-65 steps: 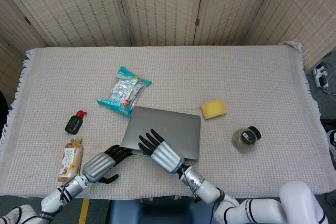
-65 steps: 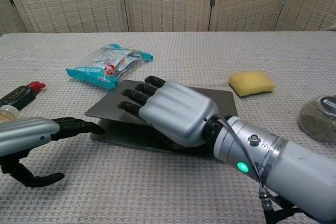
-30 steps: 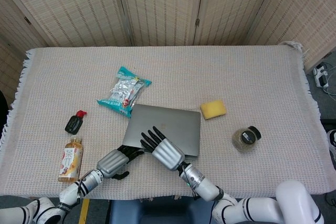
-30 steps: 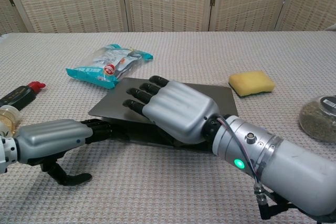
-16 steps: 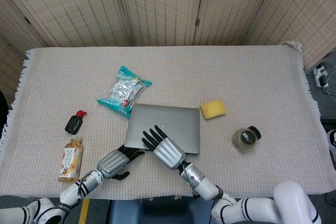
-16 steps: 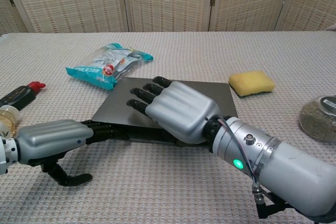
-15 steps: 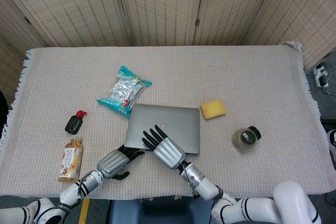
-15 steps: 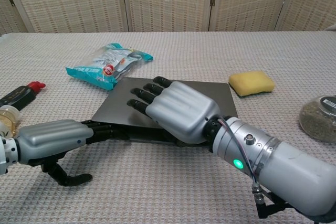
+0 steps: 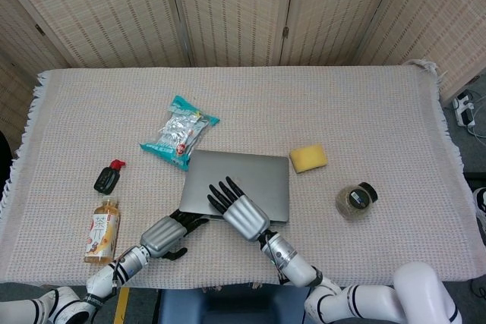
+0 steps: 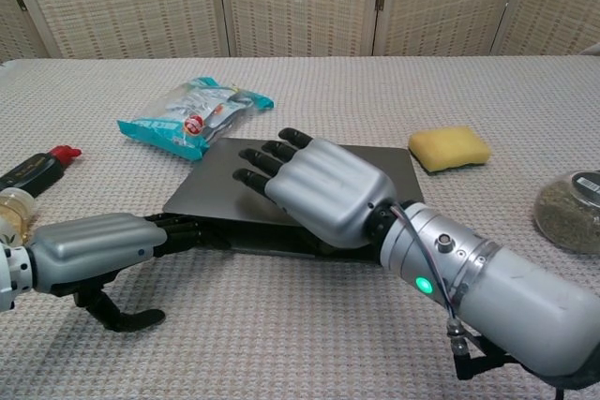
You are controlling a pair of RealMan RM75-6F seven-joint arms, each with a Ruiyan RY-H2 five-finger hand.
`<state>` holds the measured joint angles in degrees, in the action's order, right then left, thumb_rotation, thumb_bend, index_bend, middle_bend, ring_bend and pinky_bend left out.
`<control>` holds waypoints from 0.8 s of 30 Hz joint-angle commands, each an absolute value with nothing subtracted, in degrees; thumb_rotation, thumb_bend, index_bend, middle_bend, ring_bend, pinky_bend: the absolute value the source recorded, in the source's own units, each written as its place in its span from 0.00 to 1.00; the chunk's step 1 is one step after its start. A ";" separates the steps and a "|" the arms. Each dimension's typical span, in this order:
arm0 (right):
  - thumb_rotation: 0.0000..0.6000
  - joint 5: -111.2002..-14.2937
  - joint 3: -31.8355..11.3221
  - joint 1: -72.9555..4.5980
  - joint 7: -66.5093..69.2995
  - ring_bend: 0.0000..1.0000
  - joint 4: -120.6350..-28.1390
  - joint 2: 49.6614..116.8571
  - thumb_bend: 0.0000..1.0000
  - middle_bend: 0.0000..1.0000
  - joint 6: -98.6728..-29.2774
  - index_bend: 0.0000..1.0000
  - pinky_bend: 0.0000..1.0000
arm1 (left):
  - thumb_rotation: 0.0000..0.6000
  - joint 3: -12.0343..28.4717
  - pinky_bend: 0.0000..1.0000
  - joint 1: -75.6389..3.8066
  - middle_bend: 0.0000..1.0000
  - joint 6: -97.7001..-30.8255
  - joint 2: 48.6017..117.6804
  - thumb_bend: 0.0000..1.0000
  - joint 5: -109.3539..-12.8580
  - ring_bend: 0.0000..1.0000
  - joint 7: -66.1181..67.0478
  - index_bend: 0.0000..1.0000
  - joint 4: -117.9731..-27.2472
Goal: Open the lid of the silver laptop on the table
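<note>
At table centre, slightly toward 6 o'clock, silver laptop (image 9: 241, 184) lies lid barely raised. Left hand (image 10: 89, 250): fingers straight, tips under the lid's 9 o'clock front corner, gripping nothing. Right hand (image 10: 319, 192): fingers spread flat over lid, thumb beneath, holding its front edge up. Risks, my judgement: right hand lets lid fall shut; left tips slip out, or laptop slides toward snack bag (image 9: 179, 131) at 11 o'clock.

head view high overhead, chest view low, close
</note>
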<state>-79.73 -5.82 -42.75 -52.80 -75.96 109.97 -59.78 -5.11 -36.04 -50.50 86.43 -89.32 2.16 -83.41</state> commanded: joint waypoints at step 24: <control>1.00 -71.56 -17.97 -45.90 -54.94 0.00 -86.79 99.80 0.51 0.00 -62.41 0.00 0.00 | 1.00 -5.44 0.00 -36.34 0.06 -50.74 86.38 0.47 -88.93 0.00 3.38 0.08 -83.81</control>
<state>-72.41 -17.39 -45.50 -54.85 -86.90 100.29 -62.48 -5.42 -36.34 -50.74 86.38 -88.94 3.36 -83.81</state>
